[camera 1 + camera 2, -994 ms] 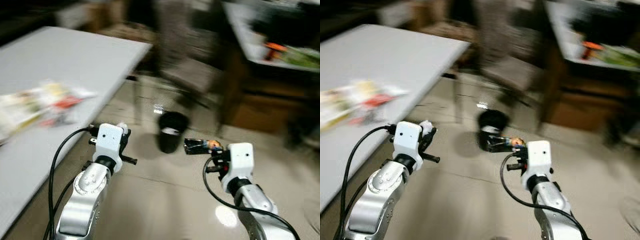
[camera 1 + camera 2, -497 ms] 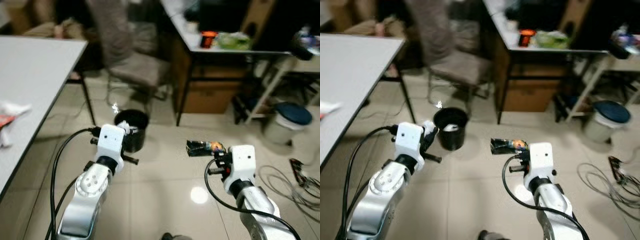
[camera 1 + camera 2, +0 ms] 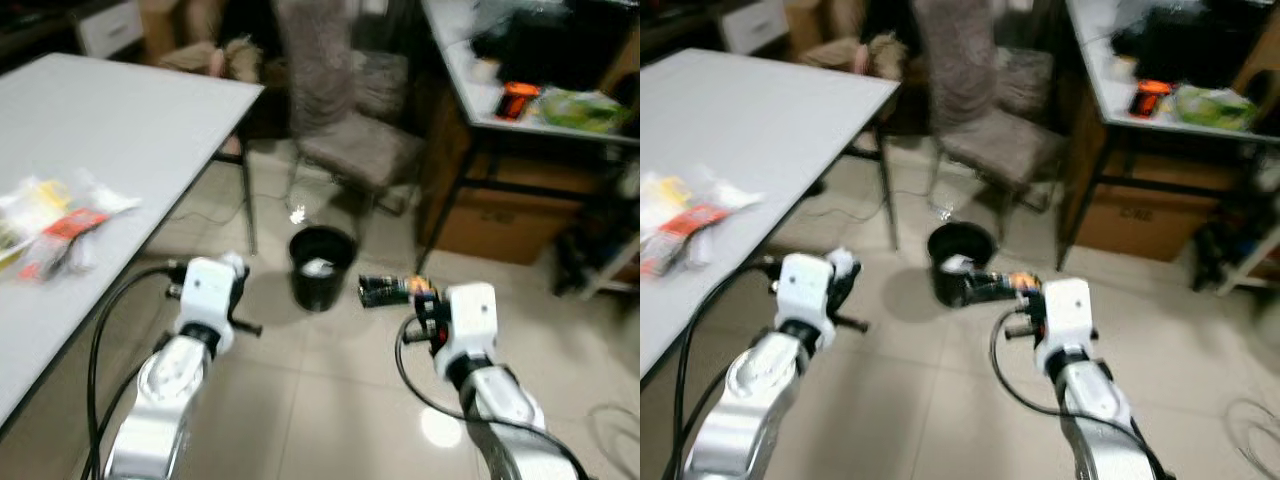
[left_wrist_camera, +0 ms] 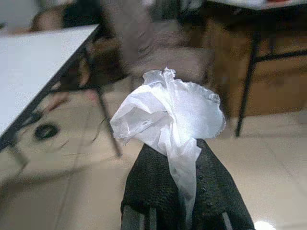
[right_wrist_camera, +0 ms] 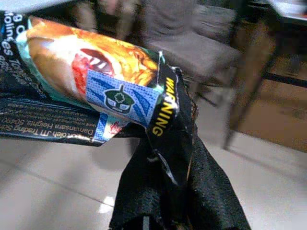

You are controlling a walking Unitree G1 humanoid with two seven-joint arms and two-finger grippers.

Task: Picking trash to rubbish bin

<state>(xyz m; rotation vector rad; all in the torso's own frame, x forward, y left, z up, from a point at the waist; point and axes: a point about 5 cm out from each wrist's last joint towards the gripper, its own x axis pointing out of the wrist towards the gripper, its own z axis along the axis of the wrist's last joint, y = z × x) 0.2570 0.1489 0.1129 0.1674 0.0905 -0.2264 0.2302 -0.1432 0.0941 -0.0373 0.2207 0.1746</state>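
Note:
A black rubbish bin point(image 3: 320, 270) stands on the tiled floor ahead of me, with a bit of white paper inside it. My left gripper point(image 4: 175, 149) is shut on a crumpled white tissue point(image 4: 168, 112) and is held low, left of the bin and nearer to me. My right gripper point(image 5: 168, 143) is shut on a dark snack wrapper point(image 5: 91, 91) with orange print. That wrapper point(image 3: 393, 290) sticks out to the left, just right of the bin's rim.
A grey table point(image 3: 130, 130) runs along the left, with plastic packets point(image 3: 55, 222) lying on it. A padded chair point(image 3: 350, 120) stands behind the bin. A dark-legged desk point(image 3: 520, 125) with a cardboard box point(image 3: 500, 215) under it is at the right.
The camera has swung back to the left, so the table and its packets are in view again and the bin sits between my arms. Both grippers keep their hold.

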